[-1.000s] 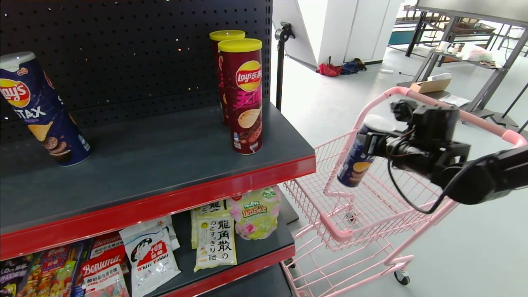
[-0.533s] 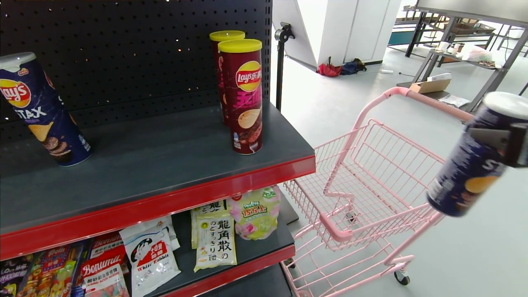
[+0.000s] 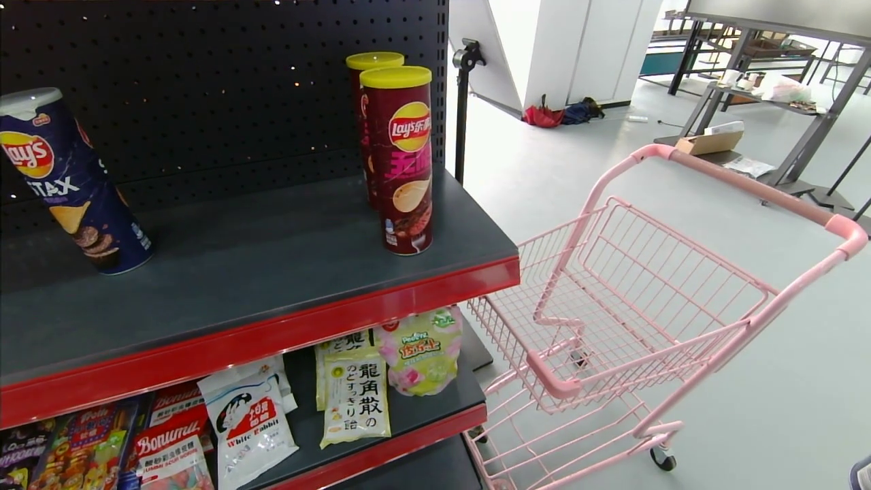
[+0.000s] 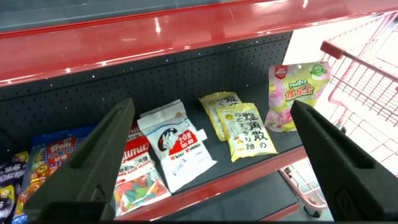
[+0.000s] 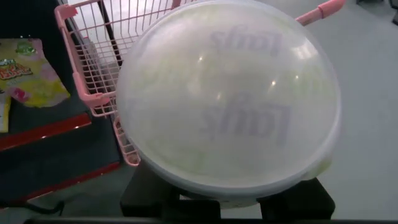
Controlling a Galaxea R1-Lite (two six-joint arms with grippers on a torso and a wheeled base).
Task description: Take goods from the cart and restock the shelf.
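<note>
One chip can (image 5: pixel 227 99) sits right up against my right gripper (image 5: pixel 227 208) — its pale, translucent lid faces the wrist camera. My dark fingers (image 5: pixel 149 202) press in on either side just beneath that lid, so I am clenched around the can and it hangs in my grasp. Past the lid's edge I see the pink wire of the cart (image 5: pixel 93 56), apart from the can and farther off.

My left gripper (image 4: pixel 212 104) is released, its two dark fingers (image 4: pixel 93 168) spread wide and pointing at the lower shelf (image 4: pixel 292 142). On that shelf lie a white bag (image 4: pixel 177 149), two yellow packets (image 4: pixel 239 127) overlapping each other, and a pale green-and-pink pouch (image 4: pixel 292 93) leaning at the end nearest the cart.

Above, from my head, the upper shelf (image 3: pixel 272 258) has a dark deck with a red front lip. Two maroon cans (image 3: pixel 406 160) with yellow lids stand upright near its right end, one just behind the other. A blue can (image 3: pixel 64 184) stands at the left end, well apart from them, close to the black pegboard (image 3: pixel 204 82).

Right of the shelf the cart stands on the grey floor — its basket just beside the shelf's end, its handle on the far side.
</note>
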